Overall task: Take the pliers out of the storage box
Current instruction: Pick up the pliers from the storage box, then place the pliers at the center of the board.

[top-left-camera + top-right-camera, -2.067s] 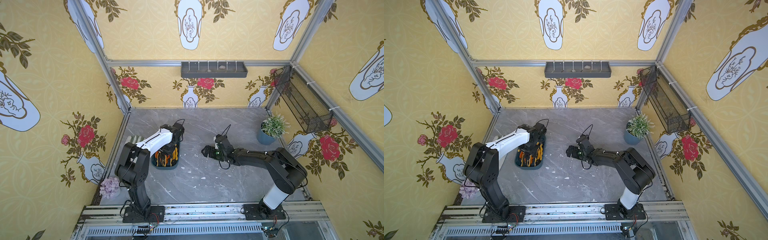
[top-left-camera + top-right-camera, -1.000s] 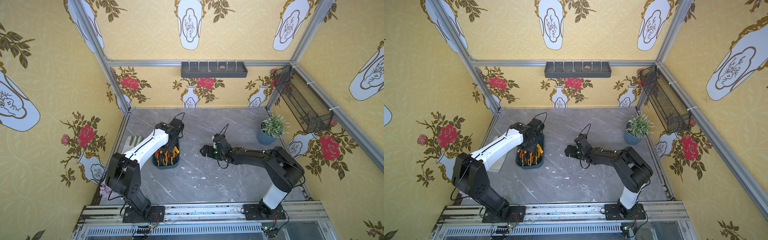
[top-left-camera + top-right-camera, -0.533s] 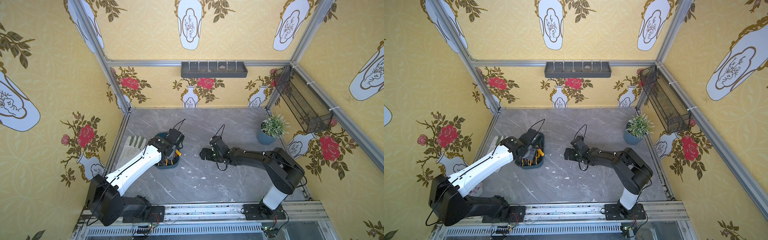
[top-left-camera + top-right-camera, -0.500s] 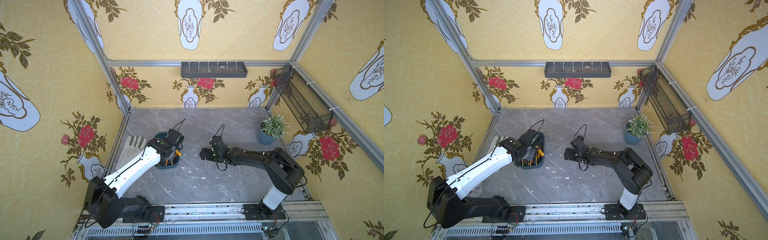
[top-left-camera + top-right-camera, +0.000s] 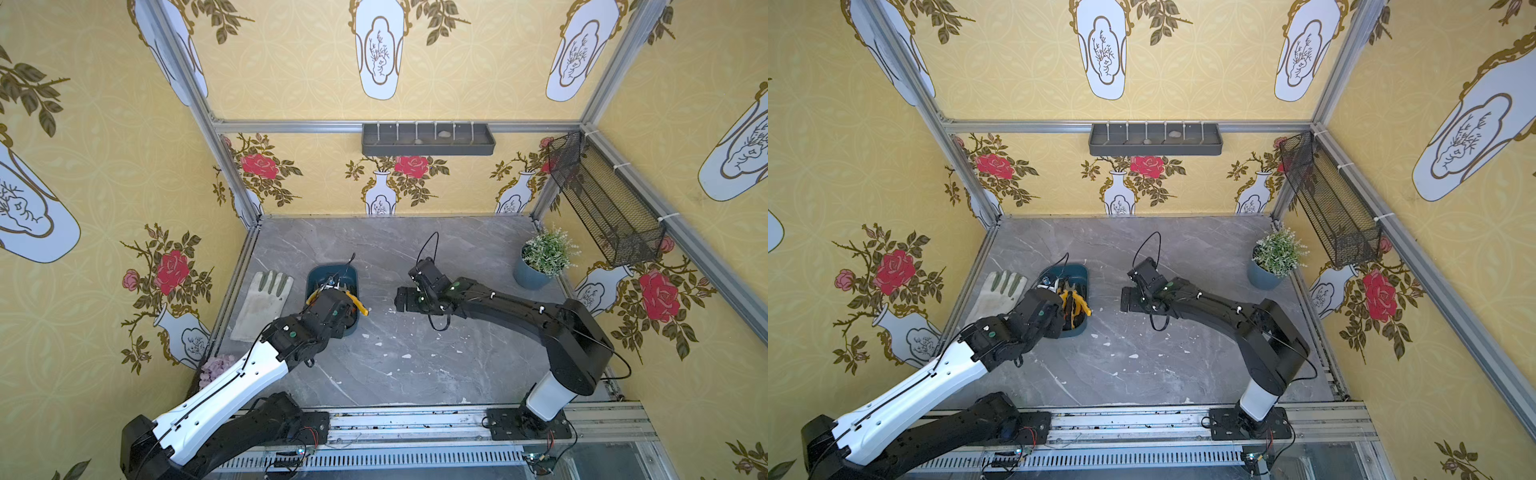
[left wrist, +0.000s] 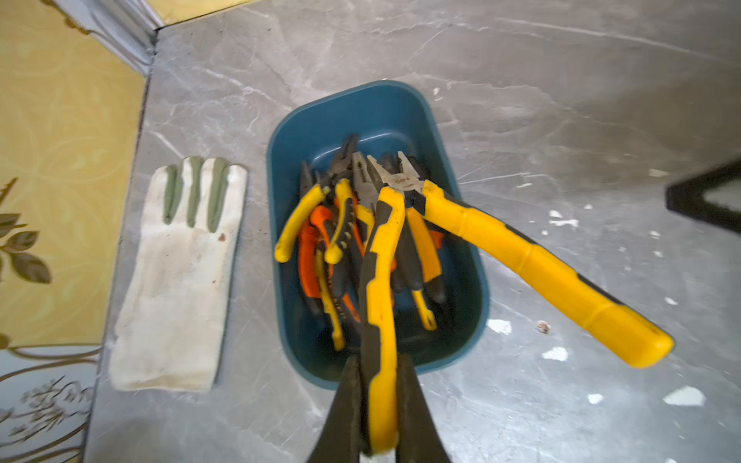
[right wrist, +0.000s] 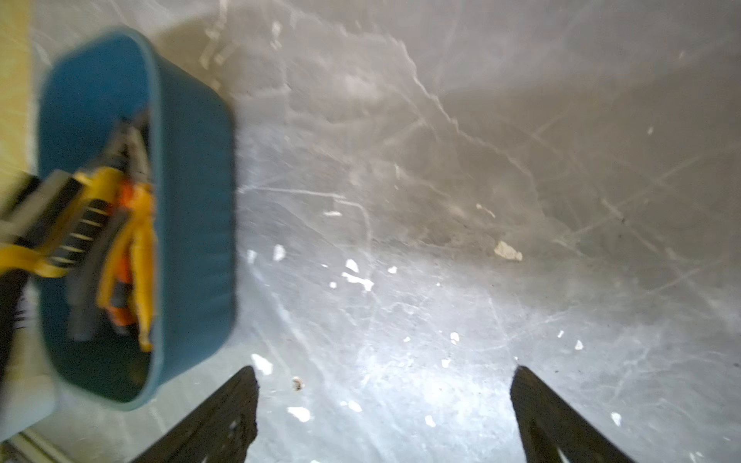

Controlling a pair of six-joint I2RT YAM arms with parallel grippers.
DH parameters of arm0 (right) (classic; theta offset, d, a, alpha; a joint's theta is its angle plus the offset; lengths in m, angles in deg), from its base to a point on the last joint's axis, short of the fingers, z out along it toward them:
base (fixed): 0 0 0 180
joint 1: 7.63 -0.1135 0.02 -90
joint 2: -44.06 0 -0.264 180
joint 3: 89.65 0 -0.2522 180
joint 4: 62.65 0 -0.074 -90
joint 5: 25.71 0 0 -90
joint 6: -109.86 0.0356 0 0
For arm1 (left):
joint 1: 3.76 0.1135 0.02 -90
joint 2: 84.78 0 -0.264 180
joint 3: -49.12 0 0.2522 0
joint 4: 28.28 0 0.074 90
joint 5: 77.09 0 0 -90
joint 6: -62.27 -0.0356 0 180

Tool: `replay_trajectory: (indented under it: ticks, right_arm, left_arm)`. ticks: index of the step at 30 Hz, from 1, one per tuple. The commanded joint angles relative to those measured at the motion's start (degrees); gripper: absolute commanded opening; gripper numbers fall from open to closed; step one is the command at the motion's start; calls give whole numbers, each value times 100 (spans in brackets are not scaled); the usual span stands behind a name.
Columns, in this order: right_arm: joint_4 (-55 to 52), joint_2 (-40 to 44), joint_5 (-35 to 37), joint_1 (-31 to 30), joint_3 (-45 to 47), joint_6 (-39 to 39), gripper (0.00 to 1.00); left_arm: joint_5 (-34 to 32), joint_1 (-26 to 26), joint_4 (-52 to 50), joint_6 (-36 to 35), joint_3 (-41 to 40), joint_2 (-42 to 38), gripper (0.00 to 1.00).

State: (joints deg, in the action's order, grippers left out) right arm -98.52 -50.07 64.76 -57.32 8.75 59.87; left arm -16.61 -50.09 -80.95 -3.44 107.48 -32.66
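Note:
The teal-blue storage box (image 6: 361,92) stands on the grey marble table, left of centre in both top views (image 5: 332,274) (image 5: 1077,272). Several pliers (image 6: 333,224) with yellow or orange handles lie piled inside. My left gripper (image 6: 379,360) is at the box's near end, shut on one handle of a yellow-and-black pliers (image 6: 401,184). That tool's other handle (image 6: 541,272) splays out over the box's right rim and shows in a top view (image 5: 360,308). My right gripper (image 7: 385,373) hangs open and holds nothing, over bare table just right of the box (image 5: 401,299).
A white work glove (image 5: 264,299) lies flat left of the box, by the left wall. A potted plant (image 5: 544,259) stands at the back right. A grey tray (image 5: 428,139) and a black mesh basket (image 5: 602,203) hang on the walls. White flecks dot the table.
My left arm has lifted its gripper, its wrist now at the box's near end with the pliers in its grip. My right gripper has risen slightly.

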Motion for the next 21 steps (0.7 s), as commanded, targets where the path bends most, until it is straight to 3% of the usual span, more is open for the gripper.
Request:
replay_trajectory:
  ticks: [1,6,13,21]
  right_arm:
    - [-1046,95,130,10,-885,-275,97]
    - [-2580,-267,216,-7,-2577,-189,98]
    - [-2665,-273,-528,-54,-3075,443,97]
    - [-2746,-418,-489,-52,-3124,503,97]
  left_arm:
    - [-458,-548,1234,-316,-300,-304,0]
    - [-1434,-1422,2163,-1152,-595,-552,0]
    - [-3271,-2671,3116,-2528,-347,480,0]
    - [-3494,-2891,3802,-2946,-259,1052,0]
